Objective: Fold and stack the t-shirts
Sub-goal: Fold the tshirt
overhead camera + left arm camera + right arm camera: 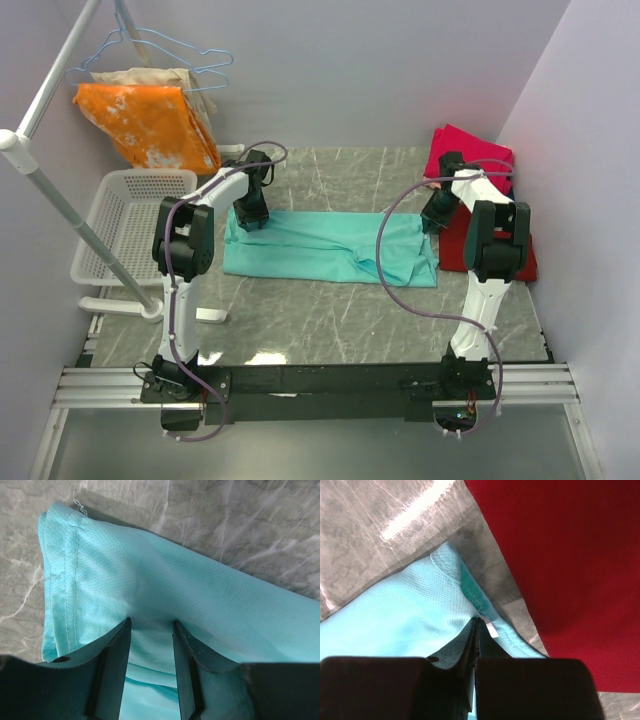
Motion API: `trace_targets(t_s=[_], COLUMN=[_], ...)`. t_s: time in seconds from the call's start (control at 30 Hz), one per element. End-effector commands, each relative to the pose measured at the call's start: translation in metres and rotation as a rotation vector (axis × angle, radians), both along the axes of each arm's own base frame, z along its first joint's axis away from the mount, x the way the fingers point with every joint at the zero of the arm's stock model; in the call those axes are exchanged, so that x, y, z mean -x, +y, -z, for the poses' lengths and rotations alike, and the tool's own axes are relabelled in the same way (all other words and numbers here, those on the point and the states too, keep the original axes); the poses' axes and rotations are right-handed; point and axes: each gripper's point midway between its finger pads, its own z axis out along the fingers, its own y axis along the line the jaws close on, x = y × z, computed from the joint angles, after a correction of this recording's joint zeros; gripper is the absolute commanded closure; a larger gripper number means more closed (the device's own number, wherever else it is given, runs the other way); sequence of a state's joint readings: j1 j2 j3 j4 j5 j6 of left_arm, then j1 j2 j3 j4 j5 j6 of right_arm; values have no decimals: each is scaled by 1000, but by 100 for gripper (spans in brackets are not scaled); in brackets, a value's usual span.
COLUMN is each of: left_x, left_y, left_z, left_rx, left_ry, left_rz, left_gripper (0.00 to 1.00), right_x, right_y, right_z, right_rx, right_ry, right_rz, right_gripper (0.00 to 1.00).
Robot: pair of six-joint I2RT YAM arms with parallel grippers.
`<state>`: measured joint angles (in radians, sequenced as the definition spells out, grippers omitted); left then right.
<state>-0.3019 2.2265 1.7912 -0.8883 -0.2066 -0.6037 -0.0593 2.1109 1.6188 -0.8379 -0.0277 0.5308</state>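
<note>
A teal t-shirt (320,250) lies in a long flat strip across the middle of the table. My left gripper (250,215) is at its far left corner. In the left wrist view the left gripper (150,622) is open, its fingertips pressed onto the teal cloth (175,575) with a fold between them. My right gripper (435,218) is at the shirt's far right corner. In the right wrist view it (479,621) is shut on the teal hem (405,615) beside a small white tag. A dark red shirt (452,252) (570,555) lies right of it, and a magenta-pink one (465,150) behind.
A white plastic basket (130,205) stands at the left by a white rack pole (60,200). An orange white-blotched cloth (150,125) and a beige cloth (195,90) hang on blue hangers (175,48) at the back left. Grey marble tabletop (300,320) shows near the arms.
</note>
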Motion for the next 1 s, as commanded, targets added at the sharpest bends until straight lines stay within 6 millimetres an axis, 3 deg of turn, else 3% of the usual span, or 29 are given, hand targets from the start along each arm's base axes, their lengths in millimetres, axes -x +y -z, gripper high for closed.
trace_targets(t_s=[0.0, 0.17, 0.37, 0.7, 0.73, 0.8, 0.83, 0.87, 0.97], left_x=[6, 5, 3, -6, -6, -7, -6, -6, -6], left_y=[8, 8, 8, 6, 6, 6, 6, 6, 6], left_z=[3, 1, 0, -6, -6, -6, -5, -4, -3], left_rx=[-40, -40, -40, -35, -34, -35, -36, -37, -36], left_ry=[30, 25, 21, -4, -3, -1, 1, 4, 2], left_rz=[0, -1, -3, -6, -6, -3, -3, -3, -4], left_gripper=[55, 55, 55, 55, 55, 55, 55, 55, 55], right_x=[-21, -31, -43, -72, -73, -71, -70, -65, -55], right_y=[-6, -7, -8, -12, -12, -10, -10, -11, -12], right_z=[-35, -74, -97, -90, -80, -81, -79, -73, -69], right_rx=[11, 24, 28, 13, 9, 3, 6, 9, 22], right_ry=[-113, -201, -250, -271, -246, -214, -206, -193, -199], right_rz=[6, 5, -4, 38, 29, 22, 13, 13, 9], right_gripper=[100, 100, 100, 100, 100, 100, 99, 84, 60])
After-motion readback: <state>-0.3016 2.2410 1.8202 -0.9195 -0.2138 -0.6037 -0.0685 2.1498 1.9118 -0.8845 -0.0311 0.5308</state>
